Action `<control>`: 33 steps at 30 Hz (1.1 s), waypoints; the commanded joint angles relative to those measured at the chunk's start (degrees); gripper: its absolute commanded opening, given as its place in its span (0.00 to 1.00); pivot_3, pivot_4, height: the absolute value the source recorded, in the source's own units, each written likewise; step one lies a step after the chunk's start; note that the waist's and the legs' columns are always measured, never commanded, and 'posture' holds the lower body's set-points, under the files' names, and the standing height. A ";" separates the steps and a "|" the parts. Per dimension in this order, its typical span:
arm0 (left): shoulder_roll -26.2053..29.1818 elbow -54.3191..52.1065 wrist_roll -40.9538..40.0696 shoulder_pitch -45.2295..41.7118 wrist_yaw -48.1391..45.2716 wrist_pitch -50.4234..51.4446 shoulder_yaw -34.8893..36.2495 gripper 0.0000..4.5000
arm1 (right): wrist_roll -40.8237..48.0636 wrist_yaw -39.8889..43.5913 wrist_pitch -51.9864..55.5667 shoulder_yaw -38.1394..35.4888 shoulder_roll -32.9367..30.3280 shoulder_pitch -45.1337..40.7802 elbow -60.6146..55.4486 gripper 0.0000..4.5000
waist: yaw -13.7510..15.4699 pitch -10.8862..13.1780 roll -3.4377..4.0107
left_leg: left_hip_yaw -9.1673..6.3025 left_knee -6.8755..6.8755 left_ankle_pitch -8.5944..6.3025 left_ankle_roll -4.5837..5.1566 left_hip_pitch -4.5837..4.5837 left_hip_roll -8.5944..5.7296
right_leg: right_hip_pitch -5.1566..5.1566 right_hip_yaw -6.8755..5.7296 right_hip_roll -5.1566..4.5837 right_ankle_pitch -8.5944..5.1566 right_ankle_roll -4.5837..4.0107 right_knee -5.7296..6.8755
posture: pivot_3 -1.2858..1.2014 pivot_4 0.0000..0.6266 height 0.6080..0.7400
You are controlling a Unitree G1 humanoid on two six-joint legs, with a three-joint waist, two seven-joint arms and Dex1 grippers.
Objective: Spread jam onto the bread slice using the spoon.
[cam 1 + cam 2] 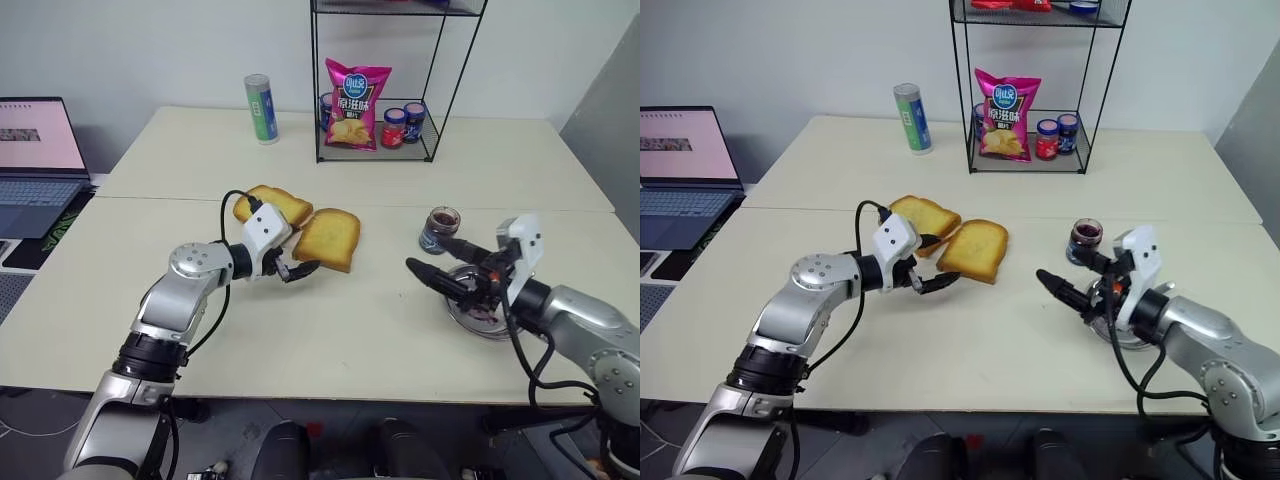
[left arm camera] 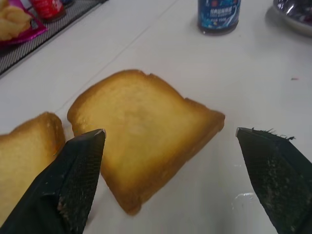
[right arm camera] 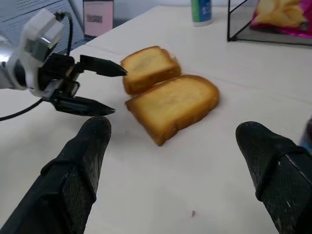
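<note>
The bread slice [image 1: 328, 238], squarish and golden-orange, lies flat mid-table beside a second toast [image 1: 272, 207]. My left gripper [image 1: 298, 255] hovers open just in front of the slice's near left corner, its fingers [image 2: 78, 170] on either side of that corner and apart from it. My right gripper [image 1: 427, 253] is open and empty, pointing left towards the bread. The jam is in a small glass jar [image 1: 440, 228] just behind the right gripper. A round steel dish [image 1: 480, 312] sits under the right wrist. I cannot make out the spoon.
A black wire rack [image 1: 445, 60] at the back holds a pink chips bag [image 1: 357, 105] and lidded jars [image 1: 405, 125]. A green can [image 1: 261, 108] stands left of the rack. A laptop [image 1: 35, 160] sits beyond the table's left edge.
</note>
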 commanded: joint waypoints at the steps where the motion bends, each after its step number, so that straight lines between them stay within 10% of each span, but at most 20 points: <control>1: -1.62 1.95 -0.07 0.42 1.91 -1.30 2.20 1.00 | 1.16 -1.18 0.58 1.44 0.98 -0.97 -2.96 1.00 | 0.02 0.00 0.00 | -0.01 0.00 0.00 0.00 -0.02 0.00 | 0.00 -0.01 0.00 0.00 0.00 0.00 | 0.52 0.24 1.00; 19: -10.33 20.71 4.06 -4.83 6.80 -10.23 2.93 1.00 | 2.43 -3.43 2.95 4.22 2.79 -4.22 -3.50 1.00 | 0.10 0.00 -0.05 | -0.03 0.03 0.00 0.00 -0.07 -0.06 | -0.01 -0.07 0.01 0.01 0.01 -0.01 | 0.52 0.24 1.00; 33: -11.37 18.74 2.82 -5.89 4.08 -10.64 3.26 0.39 | 0.75 -2.97 0.51 4.00 3.53 -1.92 -2.56 1.00 | 0.07 0.00 -0.05 | -0.03 0.04 0.00 0.00 -0.09 -0.06 | -0.01 -0.08 0.02 0.01 0.01 -0.01 | 0.52 0.24 1.00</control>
